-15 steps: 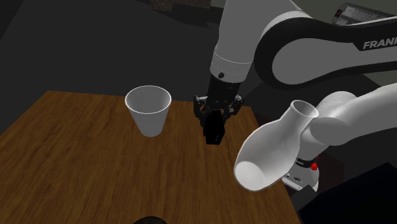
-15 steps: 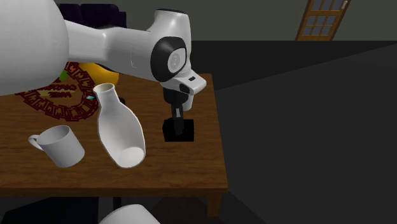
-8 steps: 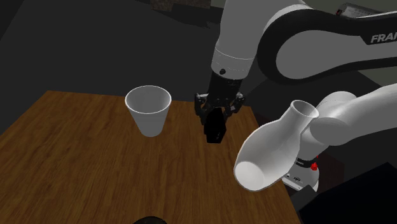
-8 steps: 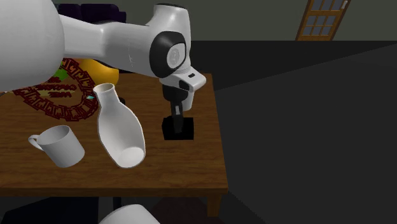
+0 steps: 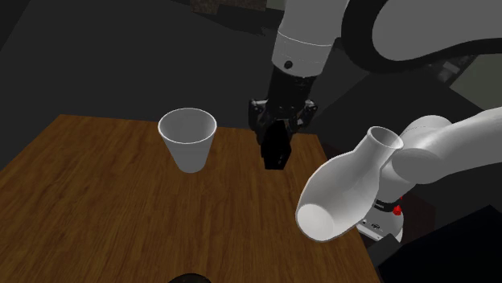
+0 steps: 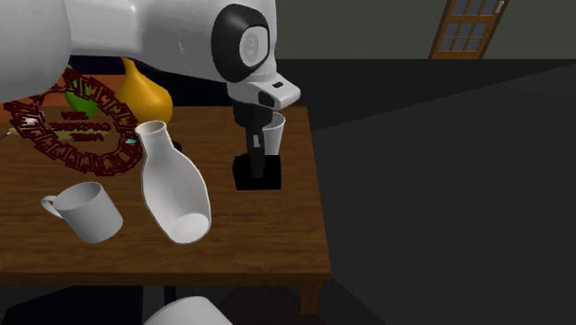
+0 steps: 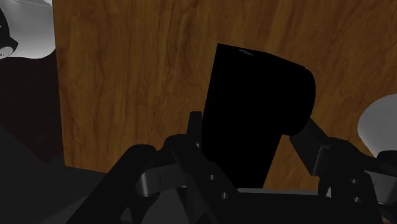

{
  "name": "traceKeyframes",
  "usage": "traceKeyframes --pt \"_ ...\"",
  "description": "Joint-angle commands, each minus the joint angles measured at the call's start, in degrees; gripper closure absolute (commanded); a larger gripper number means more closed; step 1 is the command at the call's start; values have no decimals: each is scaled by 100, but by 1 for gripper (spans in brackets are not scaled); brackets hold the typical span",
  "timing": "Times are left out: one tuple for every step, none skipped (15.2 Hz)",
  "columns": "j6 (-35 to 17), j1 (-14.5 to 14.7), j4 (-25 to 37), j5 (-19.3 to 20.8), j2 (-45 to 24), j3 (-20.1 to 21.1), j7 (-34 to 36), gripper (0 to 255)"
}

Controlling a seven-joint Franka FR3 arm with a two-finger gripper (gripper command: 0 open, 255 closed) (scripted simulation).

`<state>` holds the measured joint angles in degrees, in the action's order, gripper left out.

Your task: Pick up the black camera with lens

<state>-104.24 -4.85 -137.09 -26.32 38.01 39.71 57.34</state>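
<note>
The table [image 5: 88, 201] is brown wood with visible grain and a slight sheen. The camera [image 7: 254, 121] looks flat matt black, cup [image 5: 188, 143] and vase [image 5: 342, 193] smooth plain white.

The black box-shaped camera [image 7: 254, 108] reads as a flat silhouette, with no lens to tell, and its end toward the hand is hidden behind the jaws that clasp it. In the second exterior view the white arm [image 6: 138, 37] covers part of the dark-red patterned ring [image 6: 78, 138] and the orange rounded thing [image 6: 148, 92], and the hand hides half the white tapered cup [image 6: 275, 134]. At the counter's near side a dark rounded thing [image 5: 189, 278] is cut by the edge and unidentifiable.
</note>
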Motion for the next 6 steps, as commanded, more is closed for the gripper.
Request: traceKeyframes --pt "144 -4 118 35 23 -56 12 255" --pt "219 -8 186 55 29 -84 19 255" --pt "294 -13 255 75 34 -112 26 255" --pt "369 -19 324 94 37 -138 34 255" --pt "380 -19 334 97 39 -143 35 255" --pt "380 -19 335 97 38 -142 35 255"
